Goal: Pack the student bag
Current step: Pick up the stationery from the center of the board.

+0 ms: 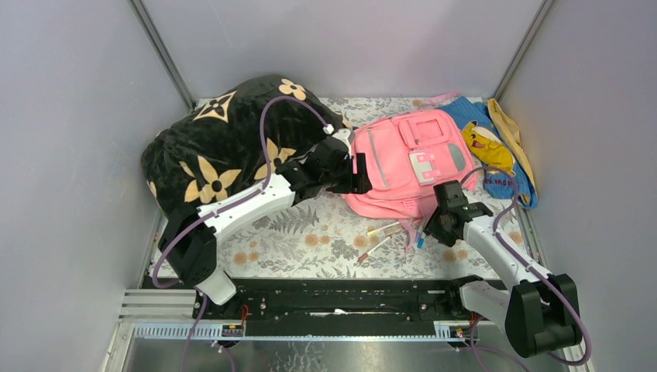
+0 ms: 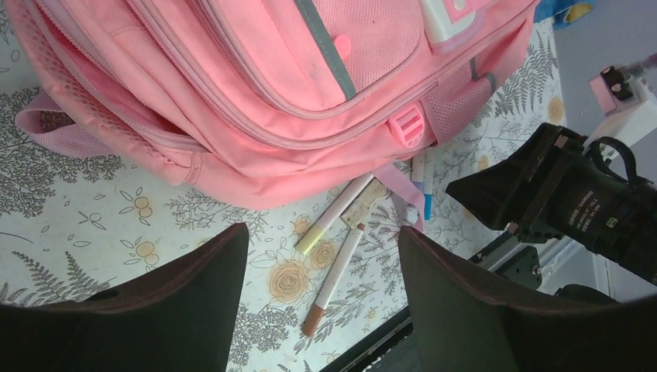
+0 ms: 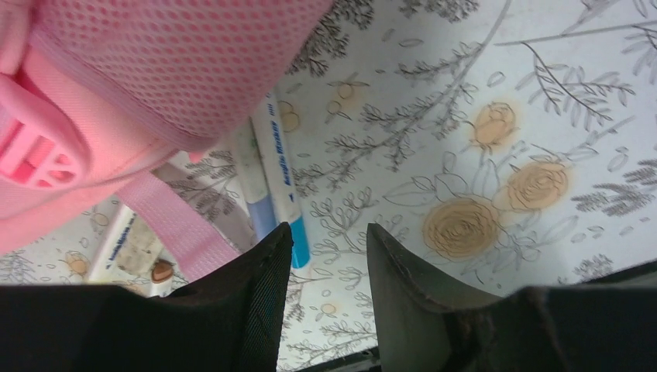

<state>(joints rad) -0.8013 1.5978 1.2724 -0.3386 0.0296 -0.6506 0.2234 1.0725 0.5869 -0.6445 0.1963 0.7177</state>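
Observation:
The pink student bag (image 1: 411,163) lies flat on the floral table cover, front patch up. It also fills the top of the left wrist view (image 2: 256,93) and the upper left of the right wrist view (image 3: 155,70). Several markers lie by its near edge: a yellow-tipped one (image 2: 335,215), a brown-tipped one (image 2: 333,279) and a blue-capped one (image 3: 280,178). My left gripper (image 1: 360,172) is at the bag's left side, open and empty (image 2: 321,232). My right gripper (image 1: 434,225) is low at the bag's near right corner, open a little and empty (image 3: 329,229), just right of the blue marker.
A black pillow with tan flowers (image 1: 225,147) lies at the back left, under my left arm. A blue cloth with a yellow cartoon figure (image 1: 488,147) lies right of the bag. Grey walls close in three sides. A black rail (image 1: 333,298) runs along the near edge.

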